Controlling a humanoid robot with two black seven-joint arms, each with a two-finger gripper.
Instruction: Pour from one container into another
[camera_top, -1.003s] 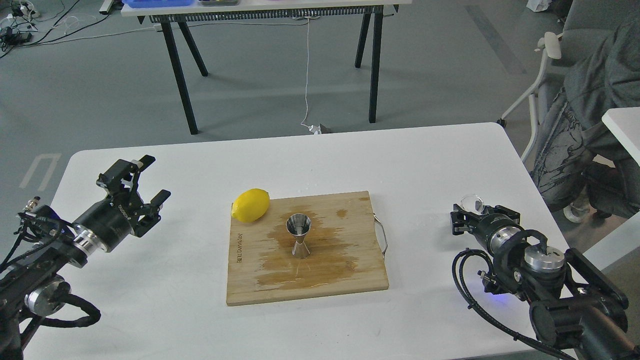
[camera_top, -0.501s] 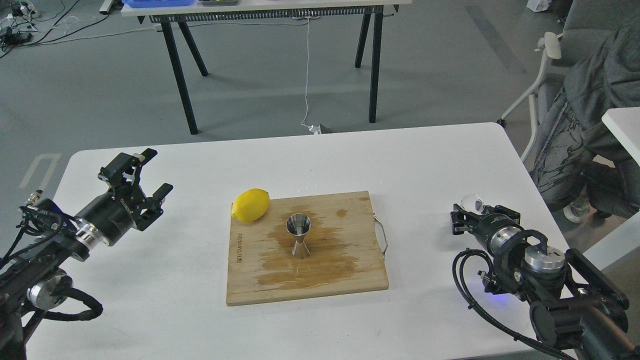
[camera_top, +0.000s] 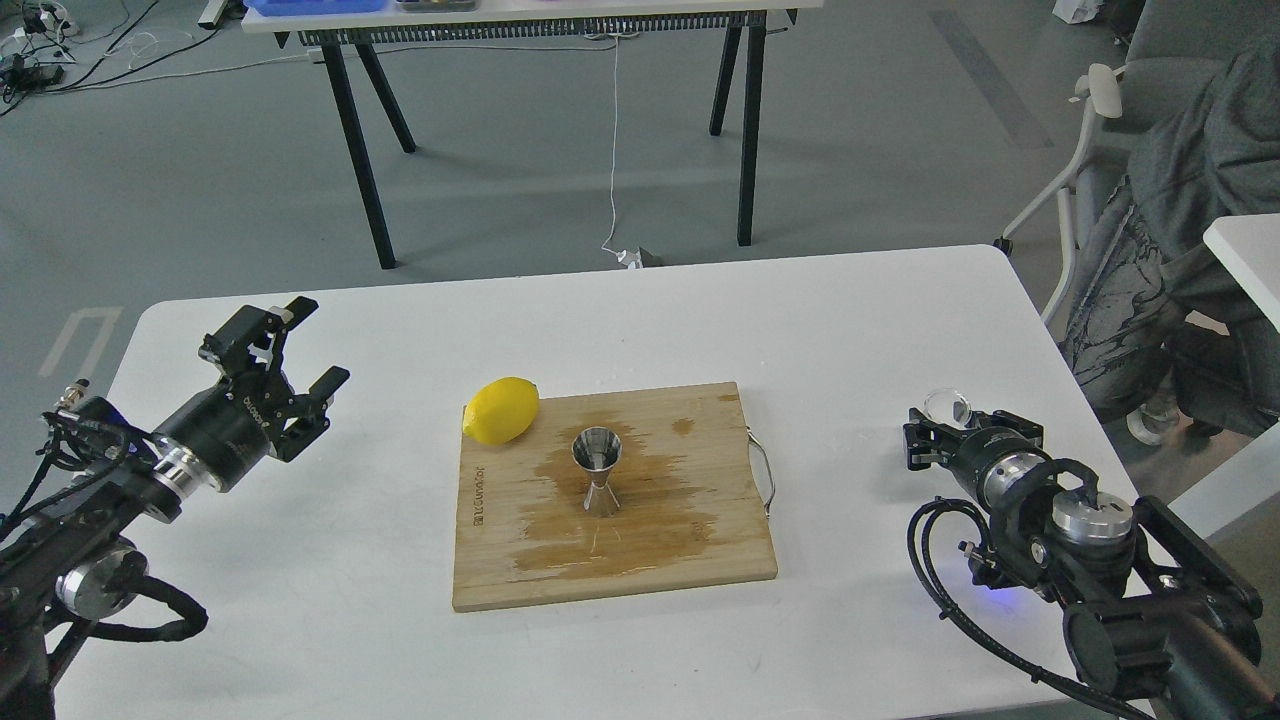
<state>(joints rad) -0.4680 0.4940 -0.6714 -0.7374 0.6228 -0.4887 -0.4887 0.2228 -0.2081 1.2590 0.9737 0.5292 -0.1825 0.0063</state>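
The left gripper (camera_top: 290, 355) has edged forward, fingers apart; right gripper's (camera_top: 935, 435) fingers unclear beside the glass cup (camera_top: 946, 406).

Bright, even light — soft shadows

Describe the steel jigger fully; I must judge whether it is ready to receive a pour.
The jigger is a small shiny steel hourglass, two cones joined at a narrow waist. It stands upright, wide mouth up, on the wooden cutting board, in a dark wet-looking stain near the board's middle. Nothing else touches it; the lemon lies apart, to its left and farther back. Its contents cannot be made out.
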